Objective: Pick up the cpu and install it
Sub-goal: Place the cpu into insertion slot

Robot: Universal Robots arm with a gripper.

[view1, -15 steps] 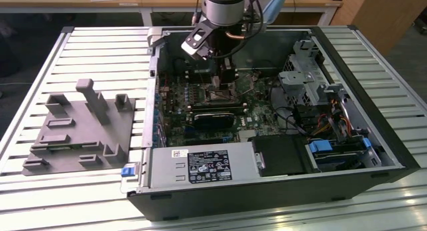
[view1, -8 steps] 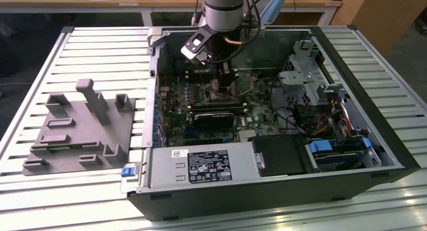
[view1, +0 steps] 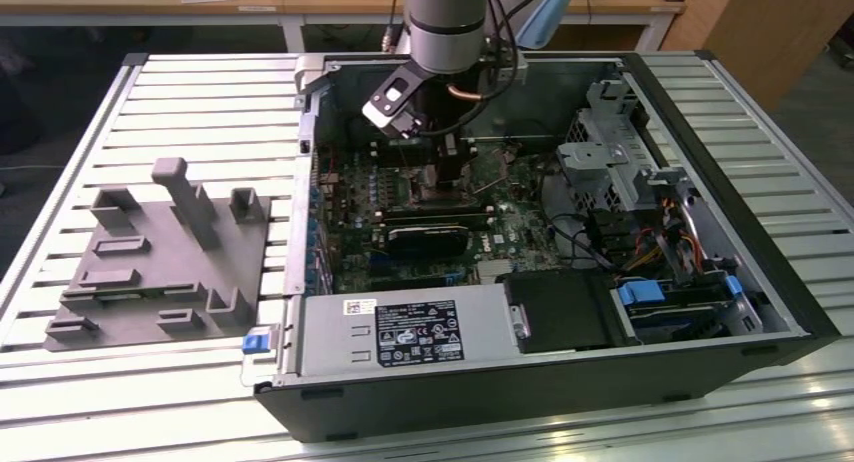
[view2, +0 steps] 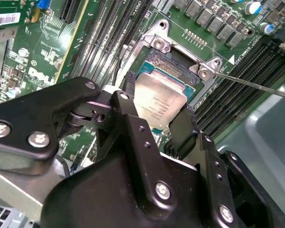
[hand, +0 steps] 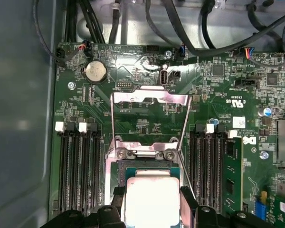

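The tool (view2: 156, 102) is closed on the cpu (view2: 162, 99), its two black fingers (view2: 179, 124) pressed against opposite edges of the chip. It holds the chip low over the open socket (view2: 175, 62) on the motherboard (hand: 218, 90), inside the computer case (view1: 781, 272) that lies on the slatted counter (view1: 200, 92). I cannot tell whether the chip already touches the socket bed. The load plate (hand: 149, 99) stands raised and the thin lever (view2: 251, 84) is swung aside, so nothing covers the opening. The main danger, as I judge it, is misalignment. If the chip meets the socket slightly rotated or offset, one edge rides up on the frame, and downward pressure could bend the contacts beneath. A tilt in the grip would land one corner first, with the same result. The fingers also sit just beside the socket walls. They could catch there, or drag the chip askew on opening.
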